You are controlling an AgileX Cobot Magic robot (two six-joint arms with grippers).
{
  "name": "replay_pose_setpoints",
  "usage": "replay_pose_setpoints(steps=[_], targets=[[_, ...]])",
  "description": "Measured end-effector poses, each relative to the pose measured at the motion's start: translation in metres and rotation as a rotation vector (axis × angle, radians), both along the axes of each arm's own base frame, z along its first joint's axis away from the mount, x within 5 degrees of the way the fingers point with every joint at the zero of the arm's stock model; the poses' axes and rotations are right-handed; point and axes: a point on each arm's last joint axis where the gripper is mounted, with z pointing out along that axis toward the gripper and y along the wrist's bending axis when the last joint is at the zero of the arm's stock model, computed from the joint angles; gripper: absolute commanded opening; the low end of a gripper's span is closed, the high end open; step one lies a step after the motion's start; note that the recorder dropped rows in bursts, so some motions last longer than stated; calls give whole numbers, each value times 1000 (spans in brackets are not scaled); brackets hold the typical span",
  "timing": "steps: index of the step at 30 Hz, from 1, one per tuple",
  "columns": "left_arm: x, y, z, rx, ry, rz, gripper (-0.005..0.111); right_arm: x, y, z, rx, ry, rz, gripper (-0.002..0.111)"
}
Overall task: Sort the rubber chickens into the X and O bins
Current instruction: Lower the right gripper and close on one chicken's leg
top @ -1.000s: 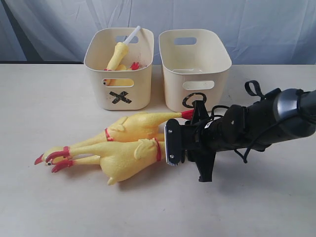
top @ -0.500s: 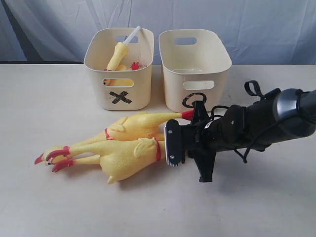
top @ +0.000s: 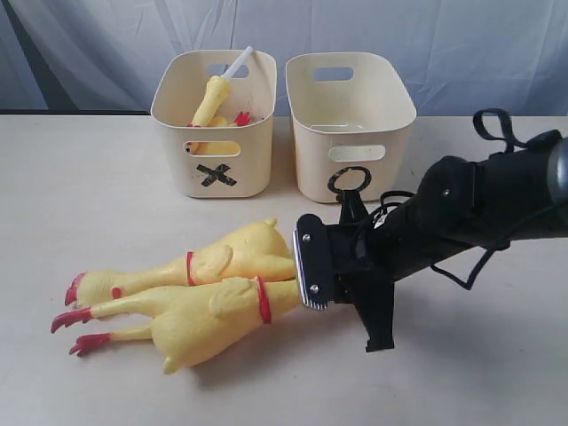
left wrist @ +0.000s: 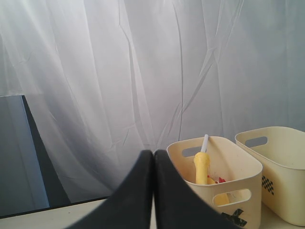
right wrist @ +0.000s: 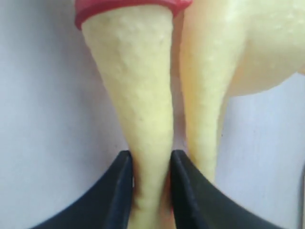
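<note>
the left hand [left wrist: 153, 191] hangs raised at the left, clenched on nothing and facing the bins. on the tabletop [top: 106, 177] the two fat chickens lie side by side, and the near one's red feet pointed to about 9 o'clock of its body and still do; the far one's head lies on that side. the near chicken [top: 204, 319] has slid toward 6 o'clock, beside the far chicken [top: 226, 257]. at 12 o'clock of the pair, the x bin [top: 173, 160] holds a slim chicken [top: 213, 96]. the o bin [top: 311, 169], at 1 o'clock, looks empty. the right hand [right wrist: 151, 167] has narrowed from wide onto one neck, probably the near chicken's, though its fingertips are hidden from outside. the pick is still under way and the carry to a bin remains.
</note>
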Motion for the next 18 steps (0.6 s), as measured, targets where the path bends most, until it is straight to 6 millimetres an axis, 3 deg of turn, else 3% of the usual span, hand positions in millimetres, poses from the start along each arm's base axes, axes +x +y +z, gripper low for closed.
replay_pose_setpoints(steps=[12, 18], targets=[[0, 0, 0, 0, 0, 0, 0, -29, -5, 58, 192, 214, -243, -1], [0, 0, 0, 0, 0, 0, 0, -36, -6, 63, 222, 323, -347, -1]])
